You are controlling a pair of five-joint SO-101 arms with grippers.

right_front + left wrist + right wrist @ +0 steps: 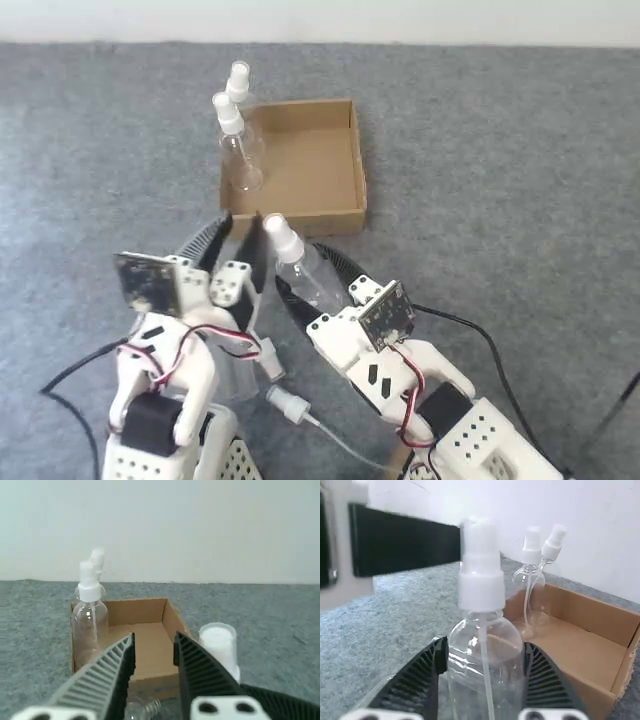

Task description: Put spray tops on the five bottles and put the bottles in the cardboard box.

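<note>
A clear bottle [305,270] with a white spray top [277,232] stands tilted in my right gripper [312,282], which is shut on its body; the right wrist view has this bottle [485,660] between the fingers. Just beside that spray top, my left gripper [240,228] is open and holds nothing. In the left wrist view the spray top [218,642] sits outside the left gripper [154,642]. The cardboard box [335,215] lies beyond both grippers. Two capped bottles [242,150] [238,82] stand at its left side.
A loose spray top [287,402] with its long tube lies on the grey carpet between the two arms. An uncapped clear bottle [238,375] lies beside it under the left arm, its neck [142,710] just below the left fingers.
</note>
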